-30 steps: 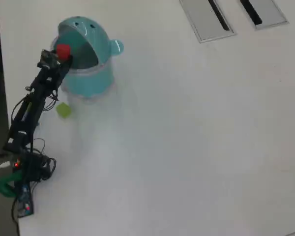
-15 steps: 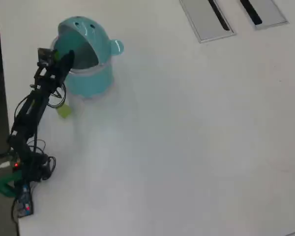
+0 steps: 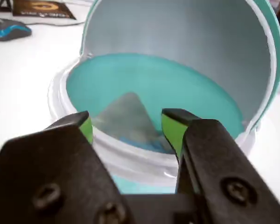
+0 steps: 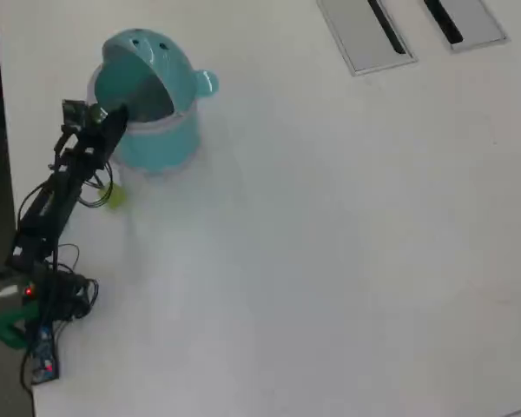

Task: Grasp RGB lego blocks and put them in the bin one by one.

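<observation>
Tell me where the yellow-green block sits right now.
In the overhead view the yellow-green block lies on the white table at the left, just below the teal bin and partly hidden by the arm.

A teal bin [image 4: 161, 139] with a clear, whitish rim band [image 3: 130, 158] stands on a plain white table [image 4: 330, 243]; its domed lid [image 3: 186, 42] shows pale grey-blue on the inside and teal along the edge. Inside the bin, something blue [image 3: 142, 142] lies beneath a grey patch. The black gripper [image 3: 126, 126] carries bright green pads [image 3: 170, 130] on the inner faces of its fingers. In the overhead view, a yellow-green block [image 4: 115, 197] sits at seven o'clock from the bin, partly behind the black arm [image 4: 56, 191]. Two light grey panels [image 4: 365, 35] with black slots lie toward one o'clock. A red light [image 4: 28, 293] glows at the arm's base, beside a green clamp [image 4: 4, 328].
</observation>
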Motion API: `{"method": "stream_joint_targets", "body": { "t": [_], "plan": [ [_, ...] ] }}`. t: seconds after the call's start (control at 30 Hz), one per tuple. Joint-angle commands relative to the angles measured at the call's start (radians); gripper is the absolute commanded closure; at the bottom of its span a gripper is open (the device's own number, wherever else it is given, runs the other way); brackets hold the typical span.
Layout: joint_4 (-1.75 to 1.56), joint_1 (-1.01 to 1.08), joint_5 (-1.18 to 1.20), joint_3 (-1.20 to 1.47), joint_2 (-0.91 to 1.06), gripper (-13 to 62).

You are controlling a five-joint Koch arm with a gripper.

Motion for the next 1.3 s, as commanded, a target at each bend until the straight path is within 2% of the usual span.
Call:
{"method": "stream_joint_targets", "body": {
  "t": [0.0, 0.6, 1.27],
  "plan": [
    [-0.083, -0.011, -0.006, -0.012, 0.077, 22.4],
    [-0.072, 0.000, 0.017, 0.276, 0.342, 22.4],
    [-0.021, -0.002, 0.100, 0.592, 0.502, 22.3]
  ]
}}
